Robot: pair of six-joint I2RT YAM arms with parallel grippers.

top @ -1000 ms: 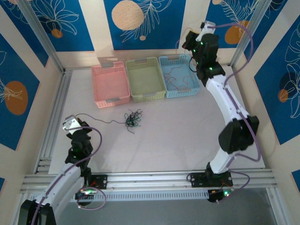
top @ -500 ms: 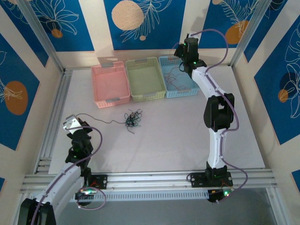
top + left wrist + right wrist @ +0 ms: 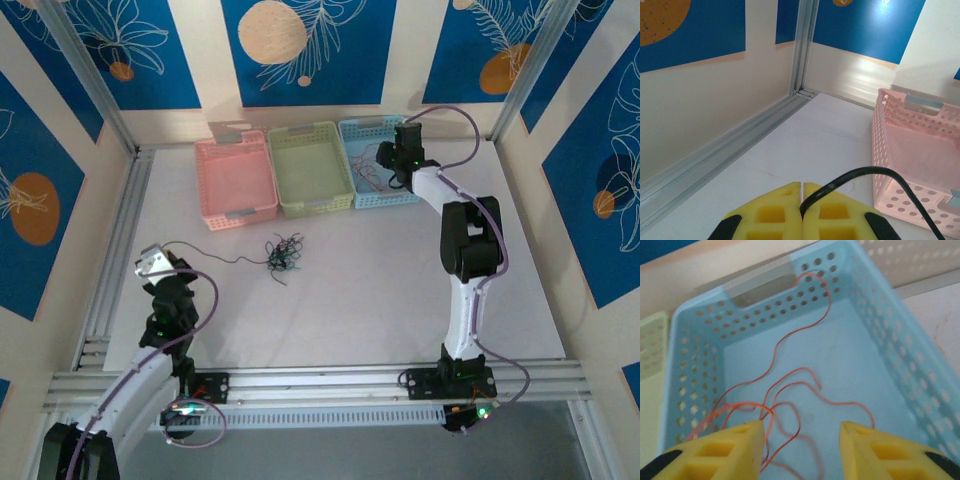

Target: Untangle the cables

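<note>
Cables: your clump (image 3: 283, 253) lies on the table (image 3: 380, 290), just toward 9 o'clock from centre.
Dark strand: the dark strand (image 3: 235, 262) leads from the clump toward 9 o'clock to your left gripper (image 3: 155, 258).
Right gripper: your right gripper (image 3: 392, 175) is at 1 o'clock, over the blue basket (image 3: 390, 201), which holds thin wires (image 3: 368, 172).
Baskets: the pink basket (image 3: 235, 175), green basket (image 3: 310, 170) and blue basket line the 12 o'clock edge.

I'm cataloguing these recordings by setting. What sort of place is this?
Probably a robot-lab work cell: a white table fenced by aluminium rails, blue leaf-patterned wall panels, and three pastel perforated plastic baskets.
</note>
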